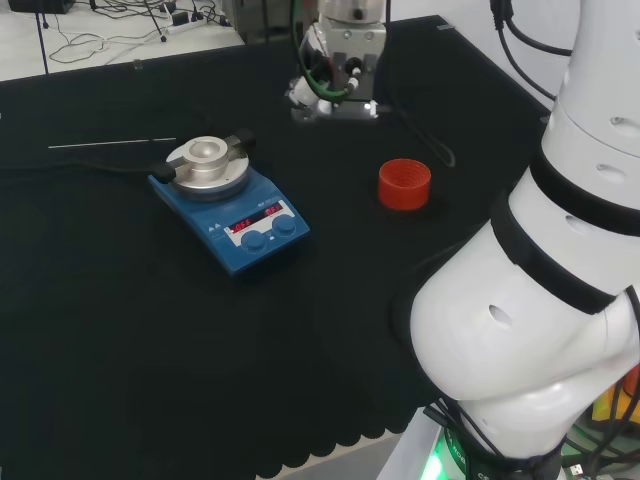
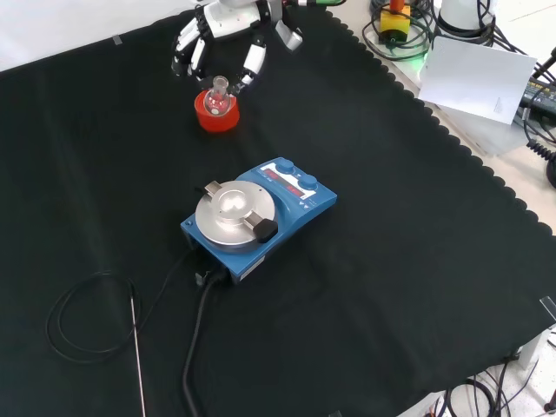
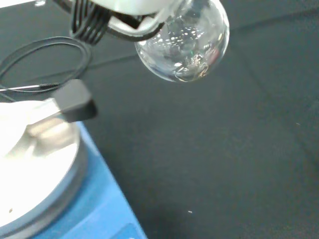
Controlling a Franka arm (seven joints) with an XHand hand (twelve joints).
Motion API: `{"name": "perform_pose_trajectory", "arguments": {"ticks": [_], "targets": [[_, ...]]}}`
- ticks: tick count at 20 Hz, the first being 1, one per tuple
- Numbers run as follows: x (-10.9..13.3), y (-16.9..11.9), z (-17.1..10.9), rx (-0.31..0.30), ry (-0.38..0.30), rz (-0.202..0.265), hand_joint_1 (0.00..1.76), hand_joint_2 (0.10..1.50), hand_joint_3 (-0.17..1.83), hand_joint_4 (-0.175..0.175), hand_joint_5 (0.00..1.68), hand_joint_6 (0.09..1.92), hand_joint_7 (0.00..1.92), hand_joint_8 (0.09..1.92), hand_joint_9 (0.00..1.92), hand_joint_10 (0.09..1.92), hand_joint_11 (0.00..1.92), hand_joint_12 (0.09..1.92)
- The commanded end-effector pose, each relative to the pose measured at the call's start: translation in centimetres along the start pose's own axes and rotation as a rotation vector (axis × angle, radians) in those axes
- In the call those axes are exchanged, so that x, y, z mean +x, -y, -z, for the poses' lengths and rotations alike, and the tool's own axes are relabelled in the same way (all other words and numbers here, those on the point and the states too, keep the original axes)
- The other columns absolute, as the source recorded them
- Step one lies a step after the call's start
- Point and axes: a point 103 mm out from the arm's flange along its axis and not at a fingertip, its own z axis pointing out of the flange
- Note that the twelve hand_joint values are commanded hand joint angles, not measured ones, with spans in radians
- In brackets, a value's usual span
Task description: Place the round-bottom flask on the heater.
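Up close, the clear, empty round-bottom flask (image 3: 184,42) hangs gripped in the robot hand (image 2: 228,39), off the cloth.

You had matt black cloth (image 2: 408,261) over the bench, woven-looking and free of shine. On it the heater (image 2: 261,213) wore a glossy blue plastic shell, and its top plate (image 2: 233,213) was brushed metal, dull silver with soft glare. Just beside the plate sat a matt black knob (image 3: 75,101). The flask (image 3: 187,42) was clear glass, smooth and glossy, speckled with bright reflections. Behind the heater in the front view, the ring (image 2: 215,114) was red, ribbed and slightly shiny. The hand (image 2: 228,39) looked like smooth black and white plastic.
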Motion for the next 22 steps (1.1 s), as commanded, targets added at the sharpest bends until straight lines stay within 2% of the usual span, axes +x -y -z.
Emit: {"name": "perform_pose_trajectory", "arguments": {"ticks": [1,12,22], "targets": [[5.0,-0.9,-0.2,0.035,0.021,0.069,1.07,0.73,0.7,0.155,1.07,1.05,0.41,0.7,0.69,0.59,0.49,1.3],[10.4,-2.6,-1.7,0.064,0.024,0.165,1.07,0.73,0.71,0.156,1.07,1.05,0.41,0.7,0.68,0.59,0.5,1.3],[12.9,-2.7,-3.2,0.104,0.025,0.199,1.07,0.73,0.71,0.156,1.07,1.04,0.41,0.7,0.69,0.6,0.5,1.3]]}}
